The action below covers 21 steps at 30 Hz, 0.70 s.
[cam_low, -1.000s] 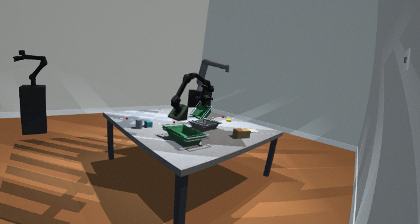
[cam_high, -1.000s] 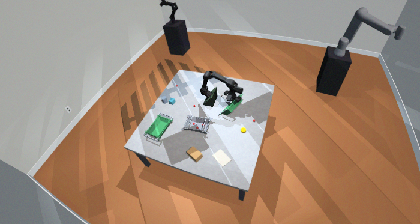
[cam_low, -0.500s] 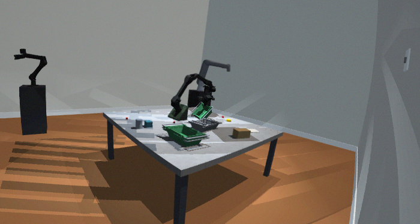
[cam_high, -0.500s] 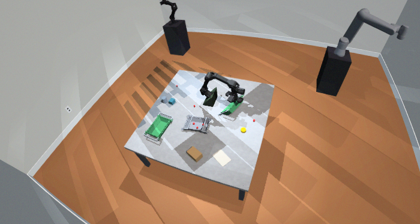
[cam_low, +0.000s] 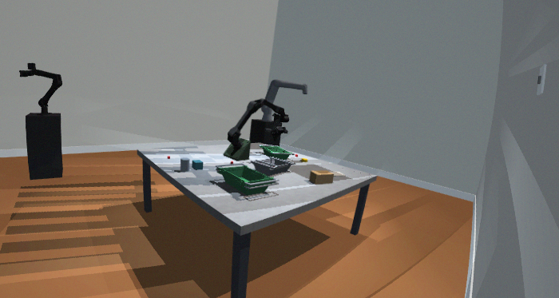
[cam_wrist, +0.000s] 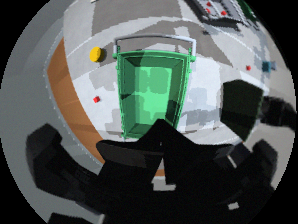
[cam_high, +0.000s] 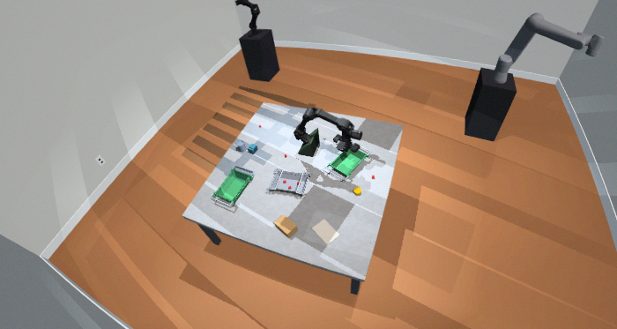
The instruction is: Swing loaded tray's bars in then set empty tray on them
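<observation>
A grey tray point(cam_high: 288, 176) point(cam_low: 268, 166) point(cam_wrist: 214, 14) holds several small red blocks; its wire bars are by its two ends, too small to place exactly. A green tray point(cam_high: 350, 162) point(cam_low: 275, 152) point(cam_wrist: 150, 85) is upright and looks empty, with one bar point(cam_wrist: 156, 35) out over its far end in the wrist view. Another green tray point(cam_high: 234, 185) point(cam_low: 245, 178) stands on the grey tray's other side, with nothing visible inside. My gripper point(cam_high: 349, 150) point(cam_wrist: 160, 121) is shut, its tips at or above the near end of the first green tray and hiding part of it. Contact is unclear.
A yellow disc point(cam_high: 357, 190) point(cam_wrist: 95, 54) and loose red blocks point(cam_high: 373, 176) point(cam_high: 286, 155) lie on the table. A teal cube point(cam_high: 252, 148) and a grey cylinder point(cam_high: 241, 146) stand left. A tan box point(cam_high: 286, 226) and a pale plate point(cam_high: 325, 231) lie near one edge.
</observation>
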Tool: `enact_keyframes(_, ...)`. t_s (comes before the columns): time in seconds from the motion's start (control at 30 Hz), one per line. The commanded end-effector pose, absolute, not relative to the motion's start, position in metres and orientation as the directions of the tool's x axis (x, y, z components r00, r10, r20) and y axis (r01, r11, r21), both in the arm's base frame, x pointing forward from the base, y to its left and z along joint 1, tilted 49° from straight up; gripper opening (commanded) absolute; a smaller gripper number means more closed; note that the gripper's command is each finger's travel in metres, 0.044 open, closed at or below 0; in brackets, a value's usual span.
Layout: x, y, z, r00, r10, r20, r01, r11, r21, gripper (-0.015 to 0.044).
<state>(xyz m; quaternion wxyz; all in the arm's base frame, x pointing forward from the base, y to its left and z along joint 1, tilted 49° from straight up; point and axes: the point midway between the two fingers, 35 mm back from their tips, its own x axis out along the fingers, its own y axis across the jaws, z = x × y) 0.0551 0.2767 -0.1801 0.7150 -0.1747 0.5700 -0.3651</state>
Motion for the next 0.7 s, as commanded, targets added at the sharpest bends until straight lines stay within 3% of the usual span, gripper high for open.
enact_keyframes(0.0,0.055,0.286,-0.174,0.089,-0.723,-0.686,0.318,0.673,-0.668,0.0000)
enact_keyframes(0.2,0.050,0.311,-0.145,0.089,-0.723,-0.685,0.317,0.673,-0.668,0.0000)
enact_keyframes(0.67,0.053,0.302,-0.156,0.094,-0.726,-0.682,0.313,0.671,-0.672,0.0000)
